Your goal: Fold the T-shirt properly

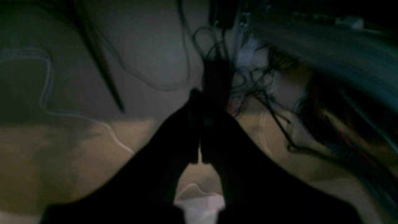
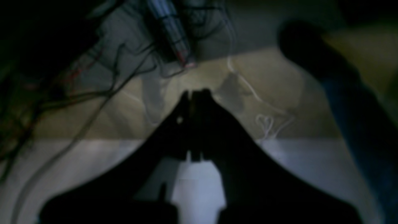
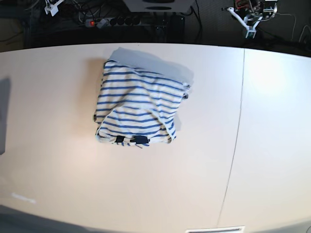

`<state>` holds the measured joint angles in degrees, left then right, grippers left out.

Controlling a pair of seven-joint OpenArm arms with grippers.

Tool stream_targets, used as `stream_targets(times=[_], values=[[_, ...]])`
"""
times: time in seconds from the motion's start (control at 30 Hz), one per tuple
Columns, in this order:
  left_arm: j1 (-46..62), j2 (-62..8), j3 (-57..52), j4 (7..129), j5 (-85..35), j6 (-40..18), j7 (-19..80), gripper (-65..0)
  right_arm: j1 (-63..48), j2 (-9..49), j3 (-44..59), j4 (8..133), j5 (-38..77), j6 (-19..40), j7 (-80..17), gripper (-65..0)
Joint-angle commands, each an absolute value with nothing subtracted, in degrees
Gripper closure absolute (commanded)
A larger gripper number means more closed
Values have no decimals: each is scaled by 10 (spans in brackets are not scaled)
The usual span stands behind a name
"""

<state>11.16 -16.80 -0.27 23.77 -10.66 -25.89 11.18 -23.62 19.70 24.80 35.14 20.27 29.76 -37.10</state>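
The T-shirt (image 3: 138, 104), cream with thin blue stripes, lies folded into a rough square on the white table (image 3: 252, 160), left of centre and near the far edge. Two small dark tags (image 3: 131, 140) show at its near hem. An arm and gripper show at the top right of the base view. In the dim, blurred left wrist view my left gripper (image 1: 200, 102) has its jaws together with nothing between them. In the right wrist view my right gripper (image 2: 192, 93) is also shut and empty. The shirt shows in neither wrist view.
A thin seam (image 3: 237, 126) runs across the table right of the shirt. Behind the far edge lie a power strip (image 3: 126, 20) and cables. Both wrist views show a table edge (image 2: 93, 146) and tangled cables (image 1: 248, 81) beyond.
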Motion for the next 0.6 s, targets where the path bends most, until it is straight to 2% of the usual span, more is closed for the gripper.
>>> stream_targets(times=[0.0, 0.1, 0.13, 0.2, 0.37, 0.57], values=[[87, -159, 17, 205, -102, -232, 105, 0, -207, 203, 250, 303, 182, 277, -356, 0], [32, -124, 78, 134, -100, -142, 99, 0, -115, 184, 250, 177, 149, 256, -328, 0], [21, -113, 94, 130, -100, -132, 108, 0, -93, 173, 250, 162, 149, 256, -333, 0], [3, -93, 119, 131, -100, -130, 129, 0, -62, 146, 250, 161, 150, 246, -362, 0], [-9, -65, 140, 132, -109, -131, 167, 0, -35, 89, 250, 214, 125, 204, -366, 0], [-8, -65, 140, 132, -109, -131, 154, 0, -35, 62, 250, 261, 111, 197, -358, 0]])
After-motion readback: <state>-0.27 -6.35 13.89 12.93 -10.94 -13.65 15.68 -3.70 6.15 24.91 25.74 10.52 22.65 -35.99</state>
